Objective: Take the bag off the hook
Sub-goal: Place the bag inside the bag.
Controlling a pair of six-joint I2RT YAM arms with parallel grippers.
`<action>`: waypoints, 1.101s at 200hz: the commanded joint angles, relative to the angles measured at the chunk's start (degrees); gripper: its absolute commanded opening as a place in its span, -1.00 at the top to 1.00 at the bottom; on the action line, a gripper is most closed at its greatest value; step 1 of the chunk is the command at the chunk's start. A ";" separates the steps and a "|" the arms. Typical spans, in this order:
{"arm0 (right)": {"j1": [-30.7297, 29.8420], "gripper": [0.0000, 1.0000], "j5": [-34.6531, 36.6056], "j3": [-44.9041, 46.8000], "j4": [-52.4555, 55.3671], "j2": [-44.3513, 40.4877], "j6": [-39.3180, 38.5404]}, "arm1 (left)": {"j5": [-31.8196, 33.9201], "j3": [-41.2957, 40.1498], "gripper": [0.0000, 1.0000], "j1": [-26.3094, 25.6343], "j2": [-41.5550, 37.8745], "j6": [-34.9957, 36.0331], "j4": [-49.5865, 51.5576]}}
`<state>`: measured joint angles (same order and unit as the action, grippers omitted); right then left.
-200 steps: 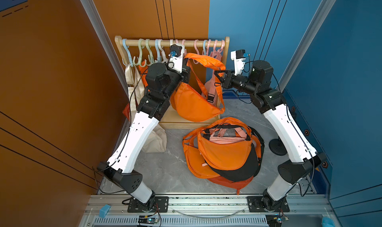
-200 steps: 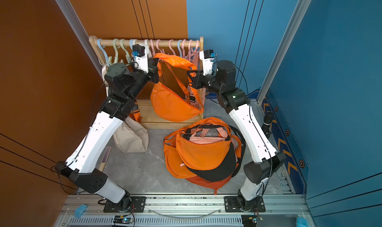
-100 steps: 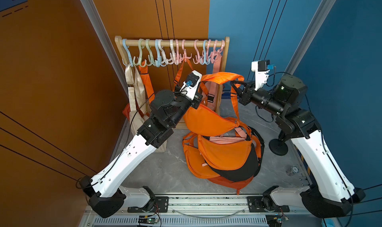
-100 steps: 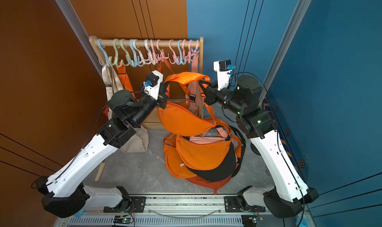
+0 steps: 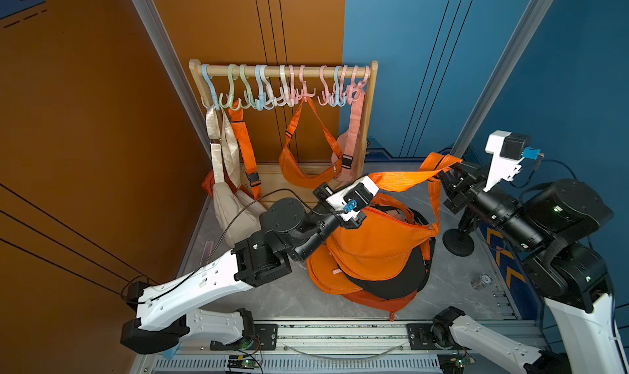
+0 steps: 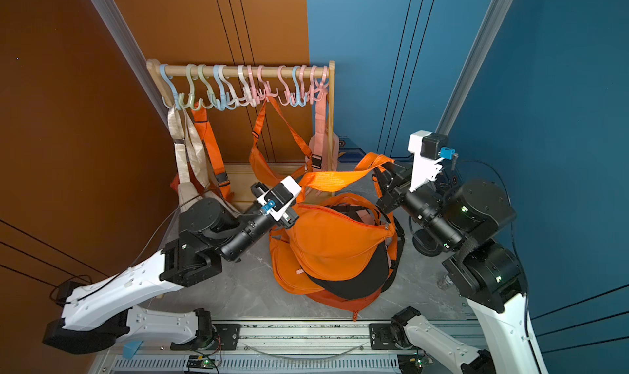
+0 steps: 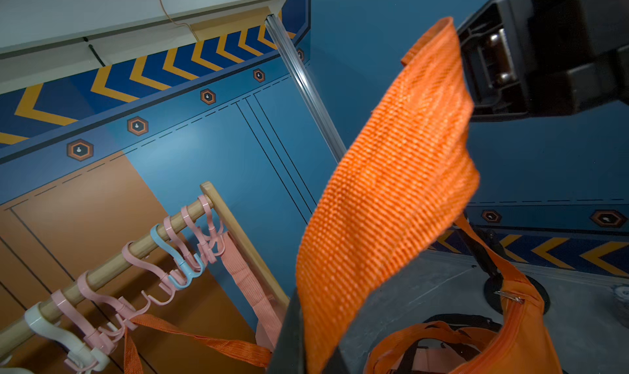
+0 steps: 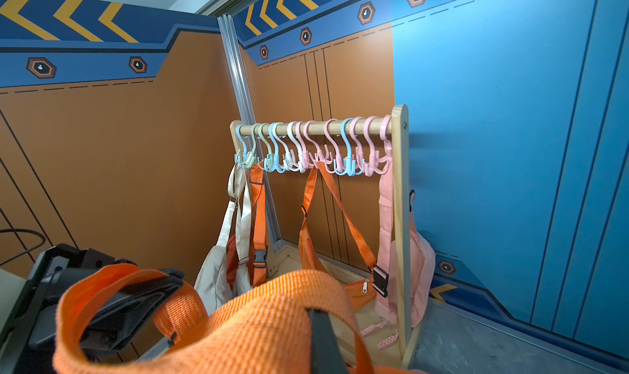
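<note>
Both top views look steeply down from high above the near edge, facing the far wooden rack [image 5: 313,71] and taking in both arms. The left wrist camera, tight against the orange strap [image 7: 391,191], looks rightward and up at the right gripper [image 7: 471,72]. The right wrist camera looks across that strap toward the rack [image 8: 316,127].

Orange bag [image 5: 376,244] — strap [image 5: 401,178] taut, off hooks [image 5: 259,89]
</note>
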<state>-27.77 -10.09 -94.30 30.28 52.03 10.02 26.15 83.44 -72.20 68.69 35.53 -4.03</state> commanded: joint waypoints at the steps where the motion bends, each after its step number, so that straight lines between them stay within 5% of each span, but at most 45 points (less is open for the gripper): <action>1: -0.14 1.00 4.14 0.70 3.20 -2.97 -1.68 | 4.95 -1.01 1.00 -3.89 -1.10 3.59 -3.24; 73: -0.18 1.00 13.82 12.30 5.56 -8.47 -0.68 | 2.51 -7.46 1.00 -3.92 0.09 -11.94 -1.96; 128: 1.80 1.00 21.91 24.40 1.27 -4.98 -0.36 | -7.19 -16.34 1.00 8.26 1.63 -30.36 -1.46; 220: 12.87 1.00 12.08 34.93 -13.63 9.06 9.07 | -14.00 -20.71 1.00 19.89 9.64 -39.56 -4.31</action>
<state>-16.67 3.84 -60.34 23.07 58.54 15.53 16.29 65.04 -56.34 77.41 1.80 -5.80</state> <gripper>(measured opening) 0.047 0.048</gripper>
